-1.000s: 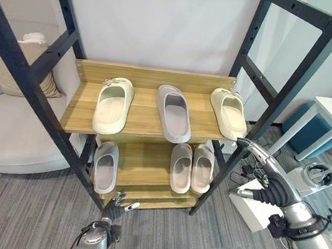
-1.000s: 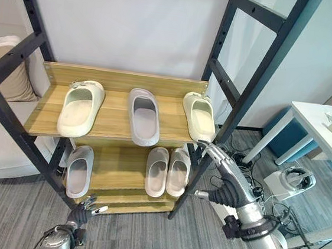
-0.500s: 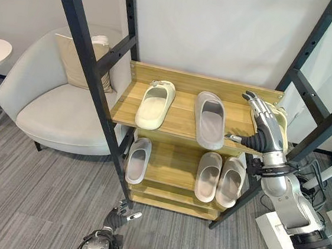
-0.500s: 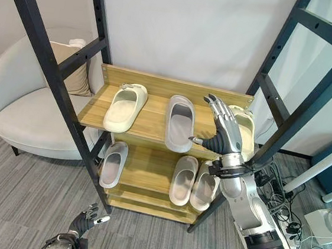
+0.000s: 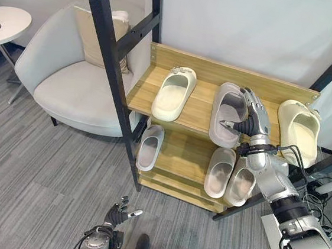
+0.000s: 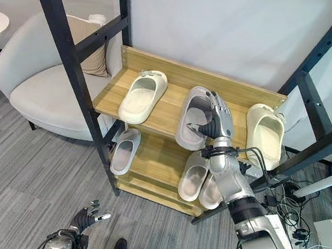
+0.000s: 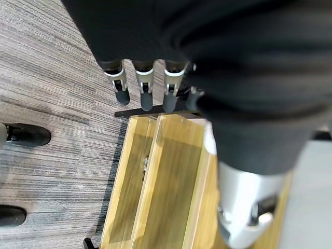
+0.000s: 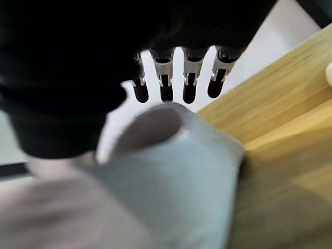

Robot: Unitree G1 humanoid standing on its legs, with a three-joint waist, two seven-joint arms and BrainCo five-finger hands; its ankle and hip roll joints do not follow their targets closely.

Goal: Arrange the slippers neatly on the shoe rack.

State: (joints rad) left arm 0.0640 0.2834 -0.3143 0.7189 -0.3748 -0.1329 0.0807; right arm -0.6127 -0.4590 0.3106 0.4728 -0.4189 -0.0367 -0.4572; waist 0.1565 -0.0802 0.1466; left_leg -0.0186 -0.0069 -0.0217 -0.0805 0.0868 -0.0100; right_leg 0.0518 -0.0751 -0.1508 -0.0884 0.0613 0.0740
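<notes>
The right robot hand (image 5: 251,117), fingers straight and holding nothing, hovers over the grey slipper (image 5: 227,114) on the shoe rack's (image 5: 202,75) upper shelf.

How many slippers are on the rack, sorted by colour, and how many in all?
Cream slippers: 2, one at the top shelf's left and one at its right.
Grey slippers: 4, one on the top shelf under the right hand, and three on the lower shelf.
Total: 6 slippers.
</notes>
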